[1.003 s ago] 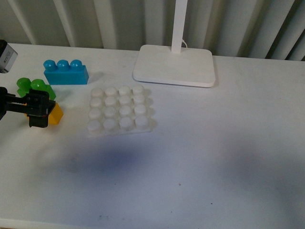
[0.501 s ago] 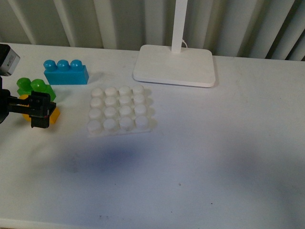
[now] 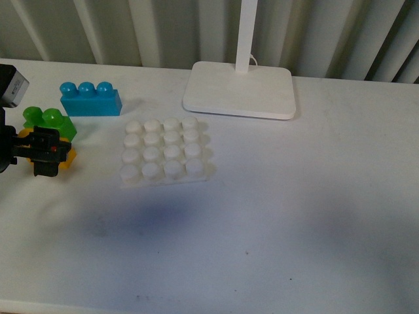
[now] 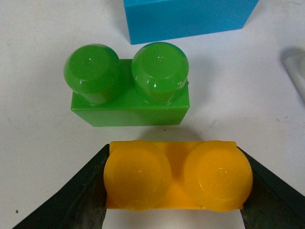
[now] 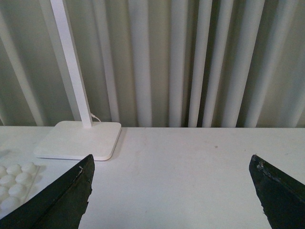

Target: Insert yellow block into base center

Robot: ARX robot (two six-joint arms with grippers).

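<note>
On the white table (image 3: 294, 216), the left gripper (image 4: 176, 191) clamps the yellow block (image 4: 174, 176) just beside the green brick (image 4: 131, 90), left of the base (image 3: 165, 152); the right gripper (image 5: 170, 198) hangs wide open.

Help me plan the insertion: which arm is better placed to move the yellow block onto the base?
Left: its pincer brackets the yellow block at both ends; the right pincer hangs open, holding nothing.

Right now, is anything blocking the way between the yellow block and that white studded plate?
Nothing visible does. The yellow block, in the left gripper, has only bare table between it and the base. The green brick and blue brick sit farther back, off that path.
</note>
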